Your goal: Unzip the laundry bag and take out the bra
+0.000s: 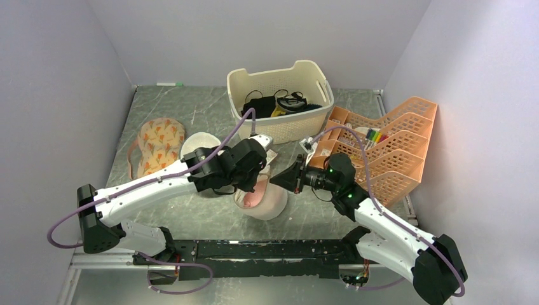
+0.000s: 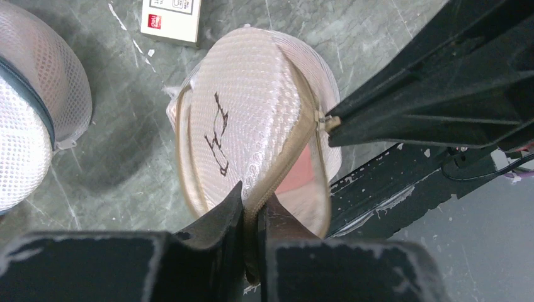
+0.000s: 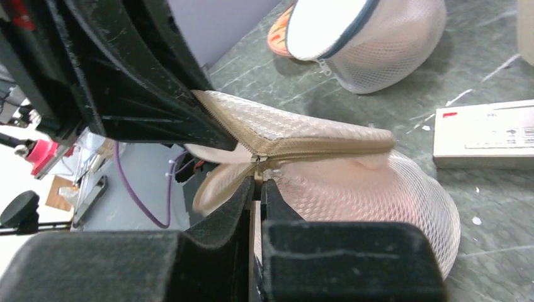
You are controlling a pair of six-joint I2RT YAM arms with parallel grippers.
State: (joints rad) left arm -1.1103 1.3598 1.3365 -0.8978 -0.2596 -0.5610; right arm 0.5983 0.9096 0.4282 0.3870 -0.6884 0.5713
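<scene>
- left gripper (image 2: 253,201) is pressed together on the zip seam at the rim of the laundry bag (image 2: 242,119), pinching the fabric edge. my read is it's the anchor, so the bag can't slide or spin when the zip gets pulled.
- the laundry bag sits on the tabletop (image 2: 378,38) between the two arms. it's tilted rather than lying flat, with the beige face and its black squiggle towards the left wrist camera. held like that, the zip line is out in the open instead of squashed under the bag.
- the zip is partly open. there's a gap along the seam with pinkish fabric (image 2: 302,171) showing inside, which i'd guess is the bra. nothing is out of the bag yet.
- right gripper (image 3: 258,187) is clamped tight on the zip pull (image 3: 256,165), coming in from the opposite side to the left one. with the two pulling against each other, the seam looks taut, so the slider should run easier.
- further right, the orange rack (image 1: 388,143) is near the right arm's wrist, so there's not much room to pull that way.
</scene>
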